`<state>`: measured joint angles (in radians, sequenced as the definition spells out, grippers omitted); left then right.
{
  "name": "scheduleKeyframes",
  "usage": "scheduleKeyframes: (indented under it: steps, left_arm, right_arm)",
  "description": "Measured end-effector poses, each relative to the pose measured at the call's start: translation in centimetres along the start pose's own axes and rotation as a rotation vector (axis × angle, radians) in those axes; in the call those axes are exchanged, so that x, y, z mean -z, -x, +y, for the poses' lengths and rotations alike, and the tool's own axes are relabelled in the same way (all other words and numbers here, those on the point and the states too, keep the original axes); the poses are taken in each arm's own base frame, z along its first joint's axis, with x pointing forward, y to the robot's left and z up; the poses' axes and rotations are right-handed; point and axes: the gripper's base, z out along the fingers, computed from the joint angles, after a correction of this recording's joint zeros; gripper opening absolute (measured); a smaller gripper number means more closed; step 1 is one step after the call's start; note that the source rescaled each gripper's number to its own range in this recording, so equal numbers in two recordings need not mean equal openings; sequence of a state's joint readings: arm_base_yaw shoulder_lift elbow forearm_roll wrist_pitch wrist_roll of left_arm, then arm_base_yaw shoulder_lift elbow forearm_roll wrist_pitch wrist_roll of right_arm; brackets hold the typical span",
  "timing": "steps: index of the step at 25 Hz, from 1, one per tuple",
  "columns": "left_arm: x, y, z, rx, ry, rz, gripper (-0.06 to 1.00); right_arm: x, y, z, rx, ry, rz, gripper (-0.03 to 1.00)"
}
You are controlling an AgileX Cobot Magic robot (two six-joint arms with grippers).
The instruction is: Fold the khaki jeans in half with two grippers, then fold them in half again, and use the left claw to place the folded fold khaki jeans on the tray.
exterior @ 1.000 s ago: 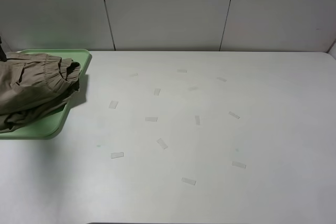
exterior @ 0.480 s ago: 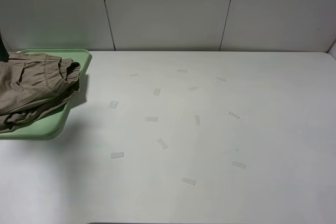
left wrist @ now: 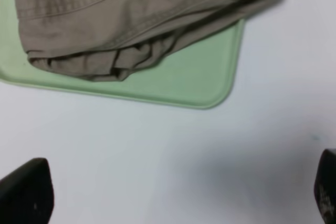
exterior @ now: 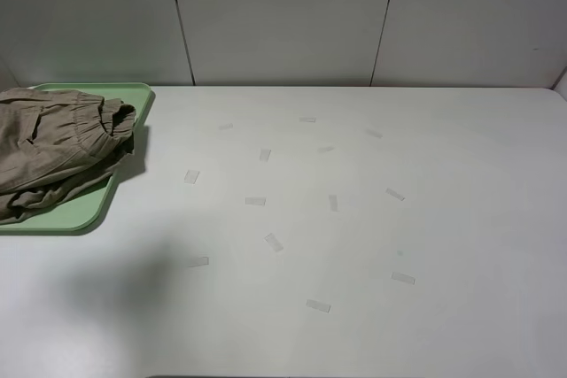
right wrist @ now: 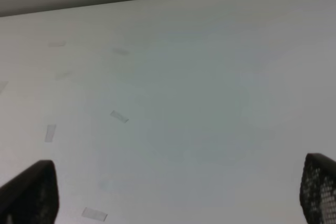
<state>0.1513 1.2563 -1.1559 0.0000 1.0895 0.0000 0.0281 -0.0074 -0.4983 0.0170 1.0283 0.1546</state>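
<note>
- The tray [exterior: 87, 210] is sitting at the table's [exterior: 354, 219] far left edge, holding the folded jeans [exterior: 53, 148]; one fold is spilling over the tray's right rim.
- The jeans are lying in rumpled layers of soft khaki cotton, the gathered elastic waistband showing toward the tray's back right corner.
- The tray is showing smooth mint-green plastic with rounded corners and a low raised rim, a bare strip lying in front of the cloth.
- The left claw [left wrist: 173, 203] is hanging wide apart and empty over bare table just beside the tray.
- The right claw [right wrist: 173, 192] is standing equally spread, gripping nothing, above the matte white table.
- Small pale tape strips [exterior: 274, 242] are lying scattered flat across the table's middle.
</note>
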Motion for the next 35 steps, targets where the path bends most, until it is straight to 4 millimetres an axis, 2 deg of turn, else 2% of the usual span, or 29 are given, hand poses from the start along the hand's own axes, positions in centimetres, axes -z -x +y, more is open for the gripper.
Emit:
scheduleKeyframes:
  steps: [9,16,25,30,35]
  left_arm:
    - [5.6,-3.4,-0.5,-0.084,-0.035,-0.198,1.0]
    - [9.0,-7.0,-0.6,-0.15,-0.023,-0.332,1.0]
    - [9.2,-13.7,-0.5,-0.162,-0.014,-0.496,1.0]
    - [8.3,-17.4,-0.5,-0.165,-0.012,-0.531,1.0]
    - [6.7,-20.1,-0.4,-0.168,-0.018,-0.506,1.0]
  right_arm:
    - [0.0,0.0,0.0,0.0,0.0,0.0,1.0]
    - [0.0,0.0,0.0,0.0,0.0,0.0,1.0]
    - [0.0,0.0,0.0,0.0,0.0,0.0,1.0]
    - [0.0,0.0,0.0,0.0,0.0,0.0,1.0]
    - [0.0,0.0,0.0,0.0,0.0,0.0,1.0]
